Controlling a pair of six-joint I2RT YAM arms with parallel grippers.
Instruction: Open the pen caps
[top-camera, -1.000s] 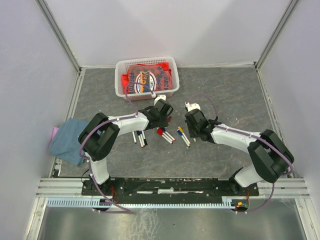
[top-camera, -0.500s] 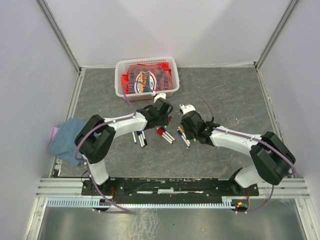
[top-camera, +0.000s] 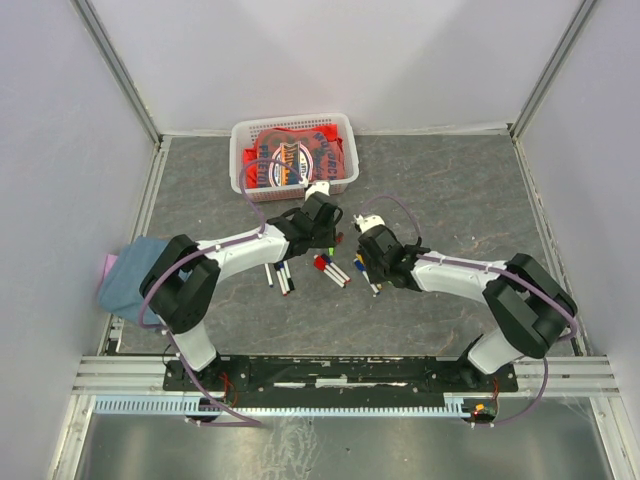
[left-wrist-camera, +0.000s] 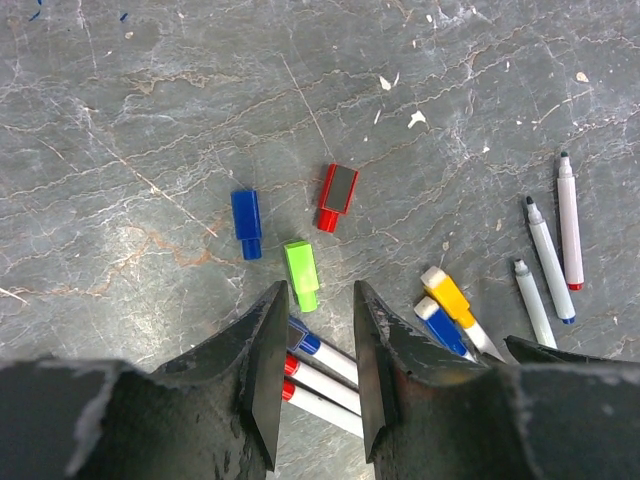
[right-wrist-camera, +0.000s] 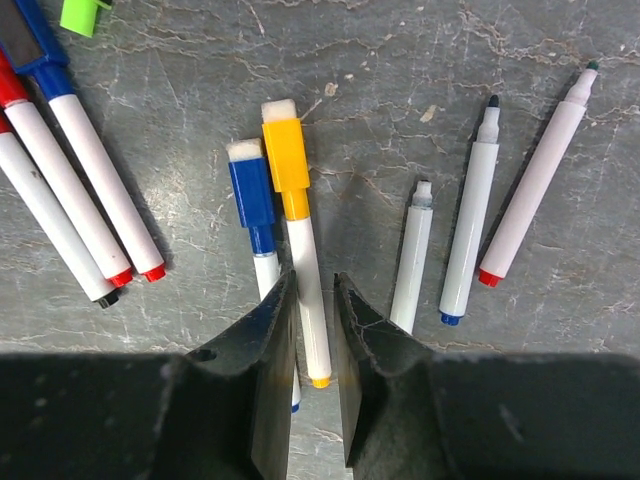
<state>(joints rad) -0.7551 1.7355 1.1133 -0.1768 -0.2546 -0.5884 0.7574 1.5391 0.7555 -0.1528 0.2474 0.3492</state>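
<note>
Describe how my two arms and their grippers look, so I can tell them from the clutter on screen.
Both the left arm and right arm have white links, bulky black joints and a thin purple cable looping alongside. The left gripper and right gripper each carry two black wedge-shaped fingers, with edges scuffed pale.

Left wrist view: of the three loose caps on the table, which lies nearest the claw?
The green cap, lying right at the open mouth of the left claw. The blue cap and the red cap lie farther out.
</note>
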